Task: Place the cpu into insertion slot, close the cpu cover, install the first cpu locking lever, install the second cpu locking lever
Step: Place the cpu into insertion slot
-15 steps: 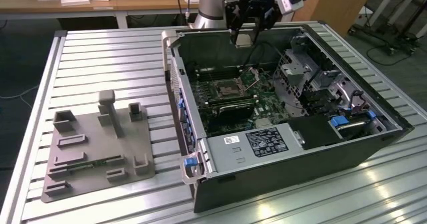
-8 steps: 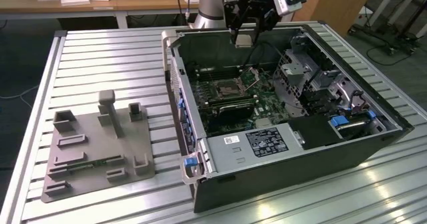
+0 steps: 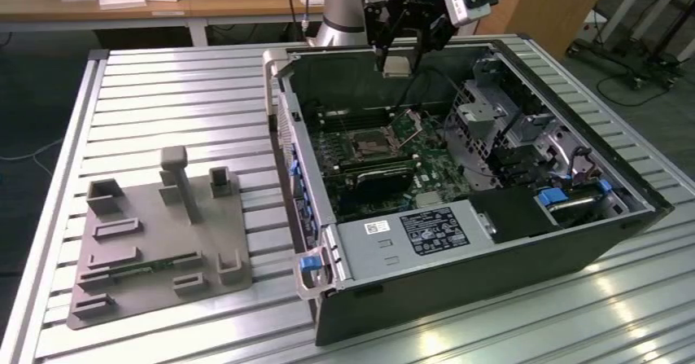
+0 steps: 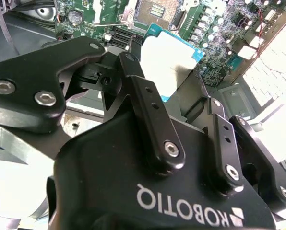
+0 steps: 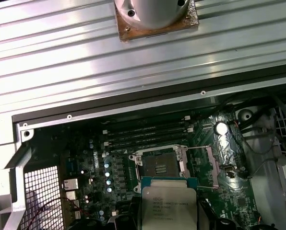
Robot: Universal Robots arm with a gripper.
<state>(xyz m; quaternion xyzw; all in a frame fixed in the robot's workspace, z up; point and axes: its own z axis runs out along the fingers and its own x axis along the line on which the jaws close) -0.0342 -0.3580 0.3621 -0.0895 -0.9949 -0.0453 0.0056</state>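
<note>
The cpu [image 4: 174, 55] is held by its edges between the fingers of the hand [image 4: 167, 79]. Beyond it, the insertion slot [image 5: 158, 165] is seen uncovered on the green motherboard [image 5: 109, 167], with the cpu cover [image 5: 208, 165] swung open just beside it. The open computer case [image 3: 434, 242] is carried by the slatted desk [image 3: 174, 95].

The arm [image 3: 343, 6] stood bent forward, its wrist tipped so the gripper [image 3: 398, 53] pointed downward. Its fingers [image 4: 138, 91] seemed clamped on the cpu [image 4: 171, 52], though the contact itself was partly hidden.
</note>
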